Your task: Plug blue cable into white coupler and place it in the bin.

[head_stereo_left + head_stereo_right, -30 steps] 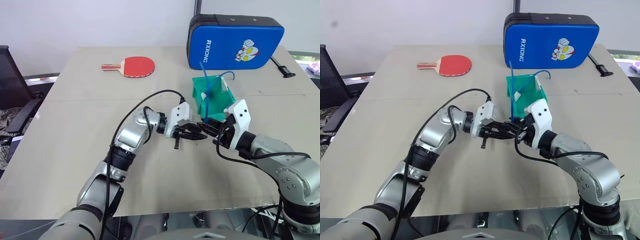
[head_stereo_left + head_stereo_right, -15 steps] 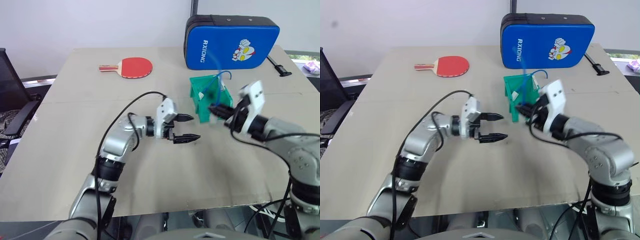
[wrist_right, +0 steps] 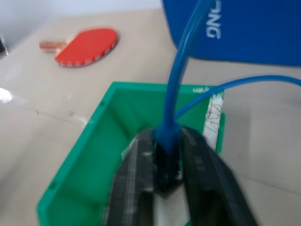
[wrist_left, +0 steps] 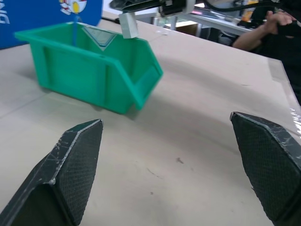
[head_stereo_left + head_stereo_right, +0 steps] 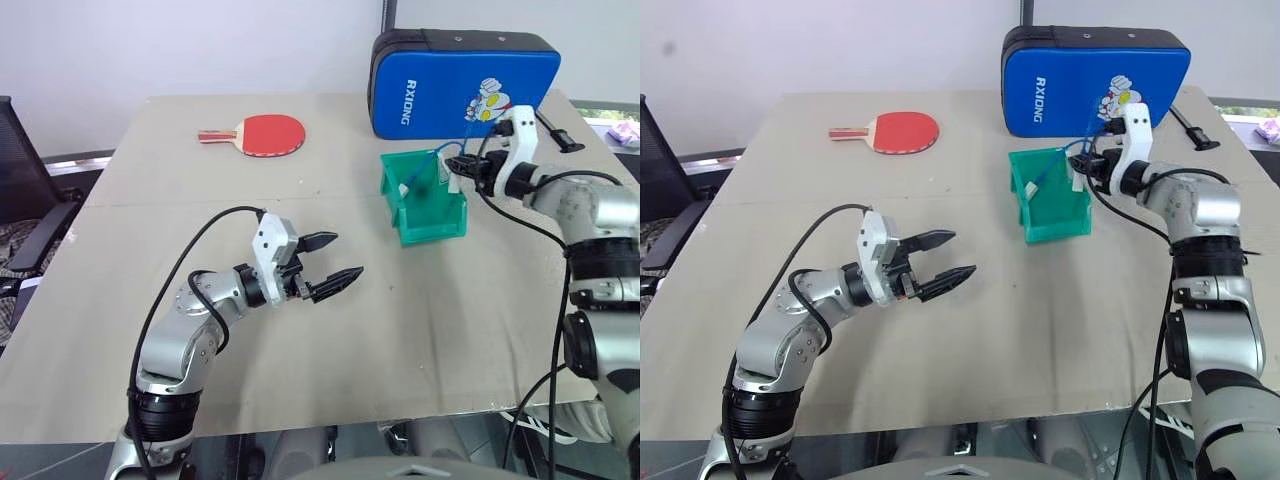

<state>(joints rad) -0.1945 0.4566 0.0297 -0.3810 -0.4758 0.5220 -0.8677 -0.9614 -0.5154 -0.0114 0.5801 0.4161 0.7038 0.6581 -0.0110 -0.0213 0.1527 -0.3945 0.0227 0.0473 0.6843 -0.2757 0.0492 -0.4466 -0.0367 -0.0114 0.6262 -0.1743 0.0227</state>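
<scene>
The green bin (image 5: 432,216) stands on the table's right half, in front of the blue case. My right gripper (image 5: 463,170) hovers at the bin's far right rim, shut on the plug end of the blue cable (image 3: 181,80). The cable loops up and back behind the fingers. In the left wrist view the white coupler (image 4: 128,24) hangs under those fingers, just above the bin's (image 4: 84,80) open top. My left gripper (image 5: 345,255) is open with nothing in it. It hangs over bare table left of and nearer than the bin, pointing toward it.
A blue padded case (image 5: 460,85) stands right behind the bin. A red paddle (image 5: 270,132) lies at the far left-centre of the table. A black chair (image 5: 25,170) stands off the table's left edge. A person's arms (image 4: 268,28) appear beyond the table.
The two grippers were together at the bin's front. The left one opened and drew back to the left. The right one carried the cable and coupler forward and right, over the bin.
</scene>
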